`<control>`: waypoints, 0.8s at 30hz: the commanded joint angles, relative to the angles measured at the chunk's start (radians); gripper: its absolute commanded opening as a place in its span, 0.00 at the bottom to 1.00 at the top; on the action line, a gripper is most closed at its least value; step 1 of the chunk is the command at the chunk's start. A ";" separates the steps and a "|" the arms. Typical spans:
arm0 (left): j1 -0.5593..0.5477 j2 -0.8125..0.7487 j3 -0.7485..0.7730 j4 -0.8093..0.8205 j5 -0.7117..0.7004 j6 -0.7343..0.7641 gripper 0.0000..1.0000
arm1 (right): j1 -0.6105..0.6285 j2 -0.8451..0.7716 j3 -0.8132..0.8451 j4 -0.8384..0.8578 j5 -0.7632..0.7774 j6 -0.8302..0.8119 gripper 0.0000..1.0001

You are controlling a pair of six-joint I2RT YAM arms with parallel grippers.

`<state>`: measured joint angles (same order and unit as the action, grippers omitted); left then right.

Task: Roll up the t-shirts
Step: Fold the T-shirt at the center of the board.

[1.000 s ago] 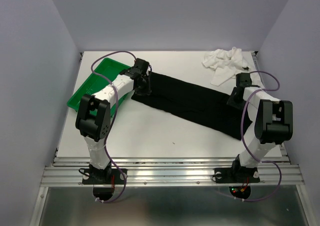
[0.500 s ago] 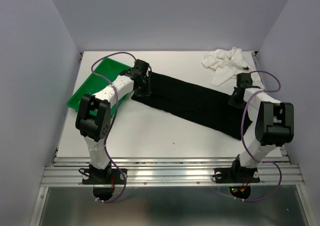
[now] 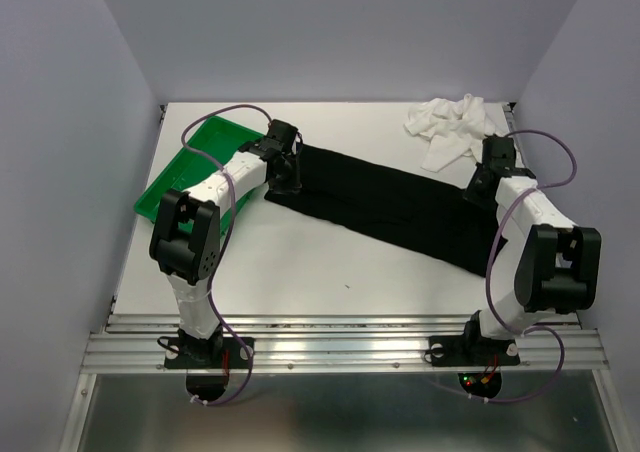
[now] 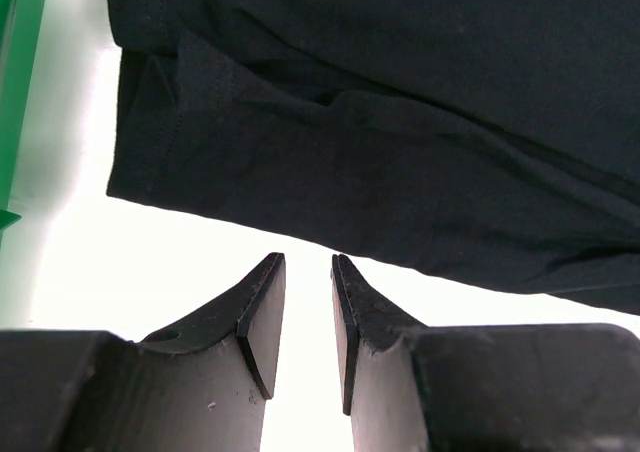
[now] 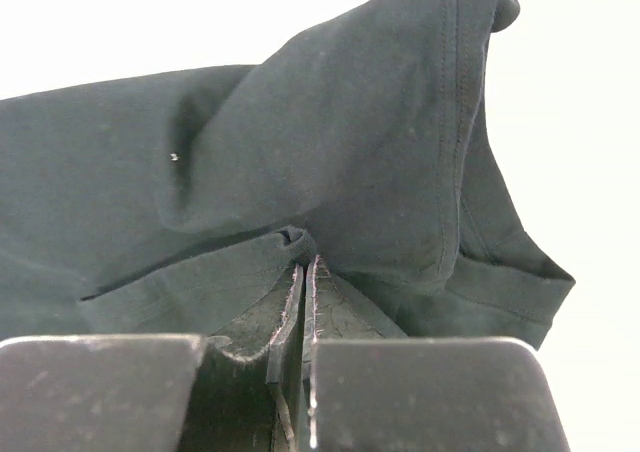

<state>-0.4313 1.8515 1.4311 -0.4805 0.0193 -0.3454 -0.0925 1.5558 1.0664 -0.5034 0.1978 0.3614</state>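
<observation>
1. black t-shirt (image 3: 385, 204): lies spread in a long flat band on the table (image 3: 330, 262), one end just beside the green tray (image 3: 190, 162), the other well apart from it. Shows a hemmed edge and shallow folds at the tray end; rises in a pinched peak at the end far from the tray
2. white t-shirt (image 3: 447, 124): sits crumpled in a heap, well apart from the tray, near the black t-shirt's far end
3. right gripper (image 5: 303, 262): pressed together on a fold of the black t-shirt at the end far from the tray, cloth lifted and draped around the tips
4. left gripper (image 4: 308, 262): jaws a little apart, gripping nothing; hovers over bare table just short of the black t-shirt's hem, at the end beside the tray
5. green tray: rests askew on the table, partly hidden under the left arm (image 3: 225, 180)
</observation>
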 commanded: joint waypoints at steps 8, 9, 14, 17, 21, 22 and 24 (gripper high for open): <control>-0.004 -0.063 -0.015 0.013 0.004 0.003 0.36 | -0.009 0.004 0.102 -0.038 -0.005 -0.004 0.03; -0.004 -0.063 -0.015 0.014 0.004 0.003 0.36 | -0.009 0.007 0.087 -0.040 0.002 -0.003 0.04; -0.004 -0.057 -0.017 0.016 0.007 0.005 0.36 | -0.009 0.035 0.029 -0.046 0.029 0.020 0.08; -0.003 -0.055 -0.018 0.016 0.008 0.005 0.36 | -0.009 0.049 -0.005 -0.037 0.034 0.025 0.15; -0.004 -0.052 -0.015 0.016 0.008 0.005 0.36 | -0.009 0.058 -0.017 -0.026 0.034 0.024 0.21; -0.003 -0.051 -0.014 0.016 0.010 0.005 0.36 | -0.009 0.061 -0.016 -0.023 0.032 0.024 0.21; -0.004 -0.051 -0.015 0.017 0.011 0.005 0.36 | -0.009 0.069 -0.013 -0.021 0.031 0.019 0.20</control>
<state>-0.4313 1.8515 1.4307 -0.4755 0.0257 -0.3458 -0.0925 1.6241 1.0458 -0.5407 0.2100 0.3805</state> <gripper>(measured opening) 0.363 0.208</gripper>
